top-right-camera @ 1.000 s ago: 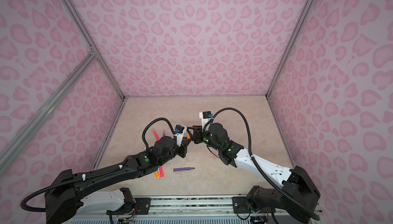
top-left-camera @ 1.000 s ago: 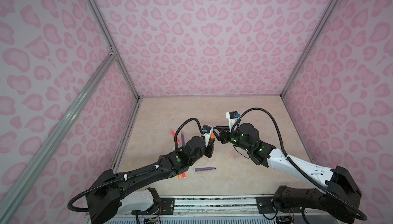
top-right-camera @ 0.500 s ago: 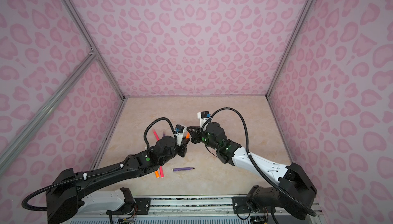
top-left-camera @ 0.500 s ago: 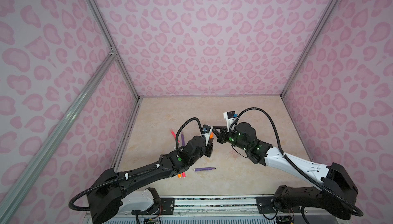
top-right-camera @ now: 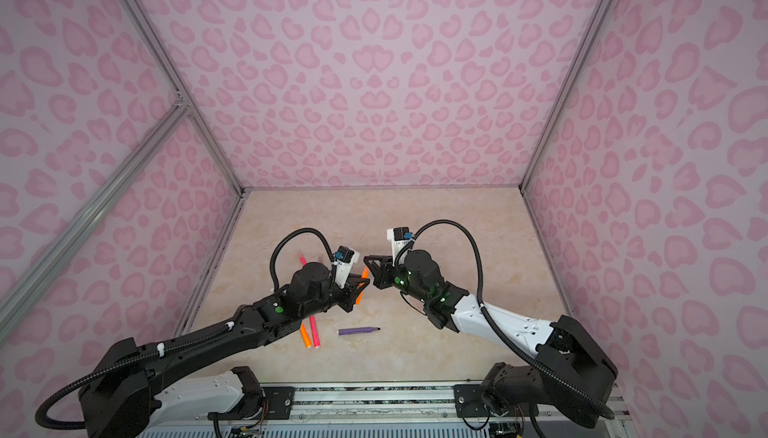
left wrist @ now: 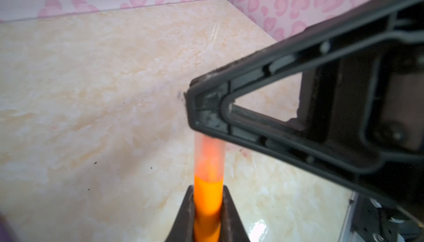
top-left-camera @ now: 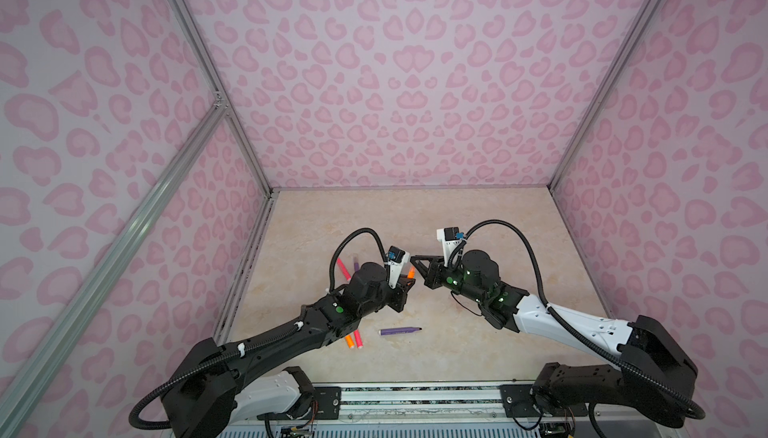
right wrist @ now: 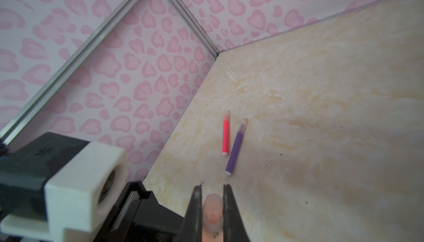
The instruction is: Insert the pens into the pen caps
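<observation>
**Seating the clear cap on the orange pen (top-left-camera: 411, 272), held in the air above the table (top-left-camera: 457, 228).**

Top views: the left gripper (top-left-camera: 406, 287) is clamped on the orange barrel and the right gripper (top-left-camera: 415, 260) meets it nose to nose. A purple pen (top-left-camera: 399, 330) lies uncapped nearer the base. Left wrist: the clear cap (left wrist: 208, 158) sleeves the pen's tip, its far end pinched in the right jaws. Line up both axes and push straight along the barrel; any tilt will likely jam it. Right wrist: the cap sits between the closed fingers (right wrist: 196, 208). Beyond them a pink pen (right wrist: 226, 135) and a second purple pen (right wrist: 235, 149) lie side by side, apparently capped.
</observation>
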